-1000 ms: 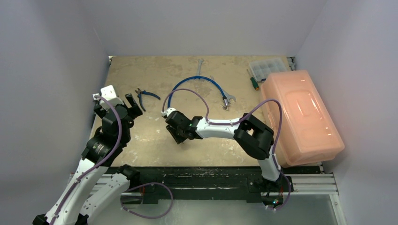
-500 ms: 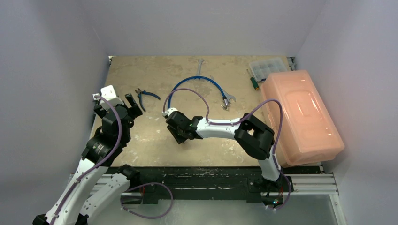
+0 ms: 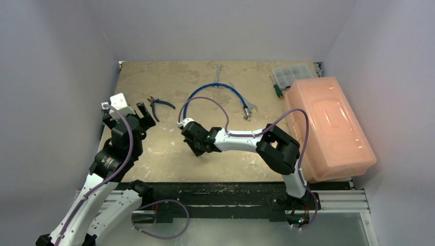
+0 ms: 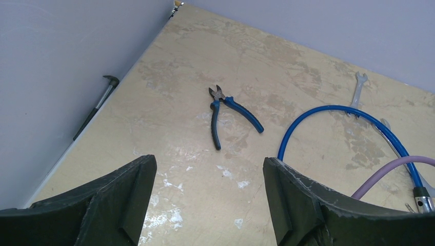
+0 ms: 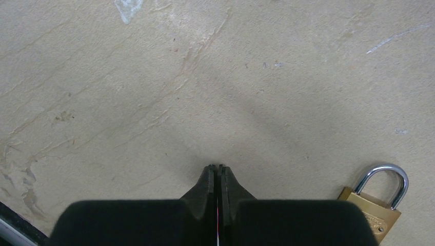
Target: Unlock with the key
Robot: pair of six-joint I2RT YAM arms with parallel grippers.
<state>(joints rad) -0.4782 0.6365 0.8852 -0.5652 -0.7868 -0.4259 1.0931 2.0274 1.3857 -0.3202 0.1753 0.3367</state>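
The small brass padlock (image 5: 377,212) with a silver shackle lies flat on the table, at the lower right of the right wrist view, just right of the fingers. My right gripper (image 5: 219,169) is shut, its tips close over the bare table, and nothing sticks out from them. In the top view it (image 3: 199,152) hangs low at the table's middle and hides the padlock. A tiny silvery bit (image 3: 245,117) lies by the near wrench's end; I cannot tell if it is the key. My left gripper (image 4: 210,169) is open and empty, raised at the left (image 3: 143,114).
Blue-handled pliers (image 4: 225,110) lie ahead of the left gripper. A blue cable loop (image 3: 215,89) and two wrenches (image 3: 218,72) lie further back. A large orange lidded box (image 3: 328,125), a clear parts case (image 3: 292,74) and a green screwdriver (image 3: 277,89) stand at the right.
My right gripper has shifted very slightly at the table's middle. The left arm has not moved.
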